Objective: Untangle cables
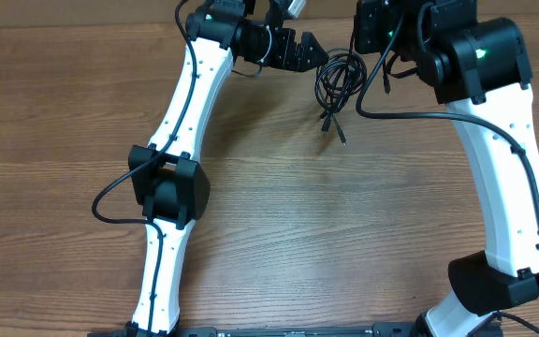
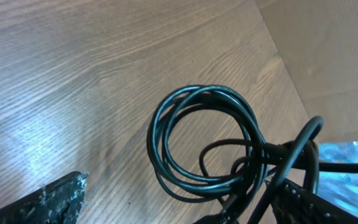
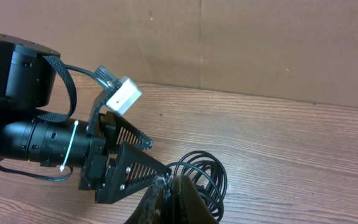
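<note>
From overhead, the cables (image 1: 339,80) hang in the air from the right gripper as a narrow bundle of black loops just past the tips of the left gripper (image 1: 311,51), between it and the right arm (image 1: 480,103). The bundle's long axis runs from the far edge toward the arm bases, and two plug ends (image 1: 327,120) trail out of it on the base side. The left gripper's fingers stand apart, clamping nothing. In the left wrist view the loops form a round coil between the spread fingers (image 2: 55,199), with several strands crossing the finger at the picture's right. In the right wrist view the left gripper's lower fingertip touches the coil. A white block (image 3: 122,94) on its wrist bears a mark too small to read. The right gripper (image 3: 171,198) shows only as a dark shape just beside the coil, closed on the cables.
</note>
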Motion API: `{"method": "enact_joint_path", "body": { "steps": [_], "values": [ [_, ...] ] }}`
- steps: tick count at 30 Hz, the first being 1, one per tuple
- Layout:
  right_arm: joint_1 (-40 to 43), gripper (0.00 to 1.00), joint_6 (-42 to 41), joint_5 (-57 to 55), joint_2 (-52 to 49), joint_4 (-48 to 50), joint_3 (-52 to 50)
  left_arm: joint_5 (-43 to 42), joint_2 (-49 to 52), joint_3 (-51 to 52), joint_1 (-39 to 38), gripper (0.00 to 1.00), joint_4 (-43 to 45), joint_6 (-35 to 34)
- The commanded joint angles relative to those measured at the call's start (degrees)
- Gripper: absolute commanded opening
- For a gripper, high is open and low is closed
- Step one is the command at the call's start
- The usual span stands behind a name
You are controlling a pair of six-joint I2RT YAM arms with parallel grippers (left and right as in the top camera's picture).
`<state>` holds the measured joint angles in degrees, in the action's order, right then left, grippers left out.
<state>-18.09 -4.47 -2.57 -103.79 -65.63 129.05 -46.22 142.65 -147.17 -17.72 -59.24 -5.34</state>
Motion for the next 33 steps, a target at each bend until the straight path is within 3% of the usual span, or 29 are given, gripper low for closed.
{"method": "enact_joint_path", "body": {
  "steps": [1,7,9,11,16,29,33],
  "values": [
    [0.2,0.05,0.2,-0.4,0.3,0.6,1.3,-1.4,0.0,-1.0,-1.3,0.93,-1.2,3.8],
    [0.2,0.05,0.0,-0.4,0.3,0.6,1.3,-1.1,0.0,-1.0,-2.4,0.88,-4.2,7.1],
    [0.2,0.05,0.0,-0.4,0.3,0.6,1.3,0.3,0.0,-1.0,-2.6,0.69,-4.2,7.1],
    [0.2,0.05,0.0,-0.4,0.3,0.6,1.3,0.8,0.0,-1.0,-2.6,0.41,-4.2,7.1],
    [0.2,0.05,0.0,-0.4,0.3,0.6,1.3,0.7,0.0,-1.0,-2.6,0.04,-4.1,7.1],
    [0.2,0.04,0.1,-1.0,0.3,-0.3,1.3,1.9,0.0,-1.0,-0.4,0.04,-2.4,5.1],
    [0.2,0.04,0.1,-10.6,0.3,-2.9,1.3,1.8,0.0,-1.1,4.2,0.04,-0.2,-0.2]
  ]
}}
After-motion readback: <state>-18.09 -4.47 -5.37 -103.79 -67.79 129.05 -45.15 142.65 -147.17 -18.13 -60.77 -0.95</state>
